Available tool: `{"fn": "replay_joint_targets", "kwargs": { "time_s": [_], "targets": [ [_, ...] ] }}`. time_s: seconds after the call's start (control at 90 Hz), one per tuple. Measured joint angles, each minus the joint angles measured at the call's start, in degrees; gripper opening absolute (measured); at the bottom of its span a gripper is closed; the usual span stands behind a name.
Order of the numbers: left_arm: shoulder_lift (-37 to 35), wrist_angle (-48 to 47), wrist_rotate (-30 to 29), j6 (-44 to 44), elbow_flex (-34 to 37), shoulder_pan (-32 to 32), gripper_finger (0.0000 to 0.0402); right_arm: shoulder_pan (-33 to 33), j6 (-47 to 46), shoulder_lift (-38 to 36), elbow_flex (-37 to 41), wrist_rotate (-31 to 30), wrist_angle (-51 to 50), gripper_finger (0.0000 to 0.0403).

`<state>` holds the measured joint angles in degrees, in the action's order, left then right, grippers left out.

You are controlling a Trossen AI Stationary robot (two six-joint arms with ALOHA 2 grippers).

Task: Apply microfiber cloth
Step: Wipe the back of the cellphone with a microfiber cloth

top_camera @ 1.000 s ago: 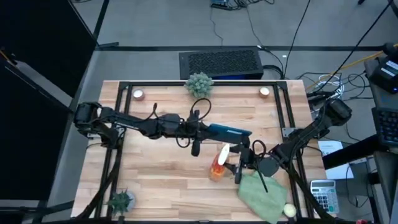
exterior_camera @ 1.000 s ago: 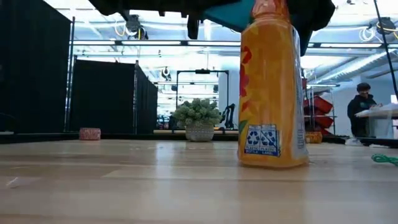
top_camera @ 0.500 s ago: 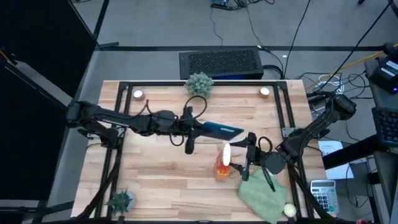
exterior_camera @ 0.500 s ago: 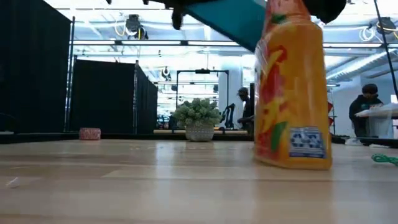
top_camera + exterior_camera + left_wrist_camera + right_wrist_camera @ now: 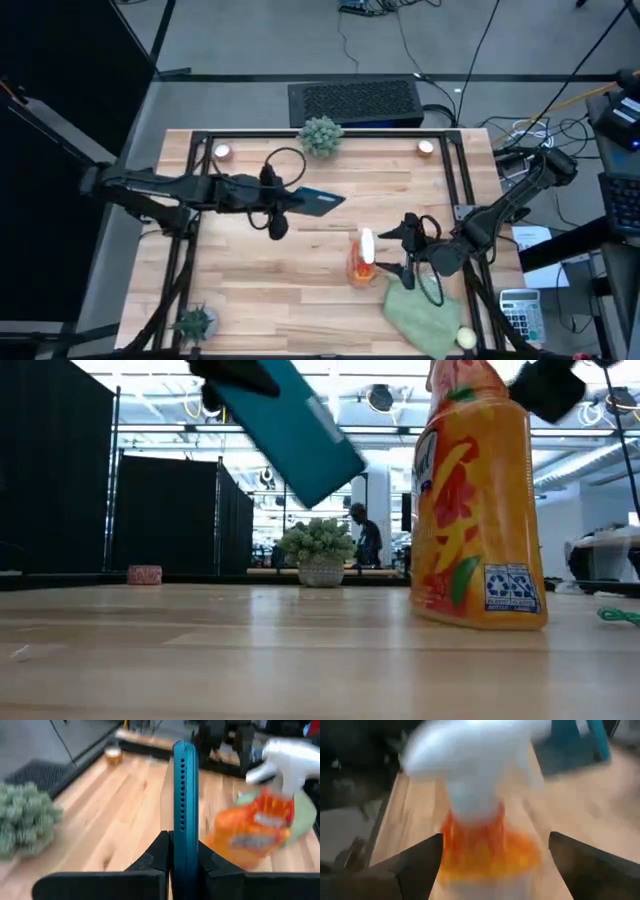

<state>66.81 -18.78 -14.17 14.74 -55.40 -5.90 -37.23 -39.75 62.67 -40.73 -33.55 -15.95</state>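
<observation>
I log the microfiber cloth point(image 5: 420, 318) crumpled on the table just beside the orange spray bottle point(image 5: 359, 262). My right gripper point(image 5: 397, 251), fingers spread apart, flanks that bottle. My left gripper point(image 5: 283, 202), well apart from the bottle, is clamped on the teal tablet point(image 5: 318, 202), held off the table.

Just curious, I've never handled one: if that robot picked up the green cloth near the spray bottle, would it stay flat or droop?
Probably droop: the microfiber cloth lies rumpled with uneven edges on the table, so it looks soft, not stiff. It likely weighs little. Its fuzzy matte surface should grip rather than slip.
</observation>
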Motion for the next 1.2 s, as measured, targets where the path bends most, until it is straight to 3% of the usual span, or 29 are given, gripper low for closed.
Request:
{"fn": "replay_joint_targets", "kwargs": {
  "time_s": [0.078,0.222,0.289,0.422,0.522,0.856,1.2],
  "targets": [
    [0.09,-2.15,0.03,1.58,0.01,-0.8,0.0009,0.04,-7.87,-0.54,0.0,6.4,-4.46,0.0345],
    [0.21,-2.3,2.06,5.76,1.69,-3.93,0.0009,-1.57,-25.1,-0.17,0.0,23.82,-7.55,0.0341],
    [0.36,-2.57,2.58,7.68,2.41,-6.18,0.0009,-3.75,-31.79,0.97,0.0,27.53,-5.84,0.0338],
    [1.65,-1.06,2.05,11.6,3.29,-11.09,0.0009,-8.59,-38.77,4.79,-0.39,28.15,1.65,0.0337],
    [3.56,1.81,1.54,14.15,4.06,-14.8,0.0009,-12.19,-40.57,9.85,-4.75,26.17,-0.16,0.0337],
    [14.72,13.11,0.2,20.37,4.33,-22.42,0.0009,-14.93,-40.13,30.15,-28.24,26.52,-36.86,0.0336],
    [21.86,23.09,-2.21,25.27,4.31,-27.6,0.0009,-16.39,-43.64,44.21,-28.85,32.43,-36.98,0.0327]
  ]
}}
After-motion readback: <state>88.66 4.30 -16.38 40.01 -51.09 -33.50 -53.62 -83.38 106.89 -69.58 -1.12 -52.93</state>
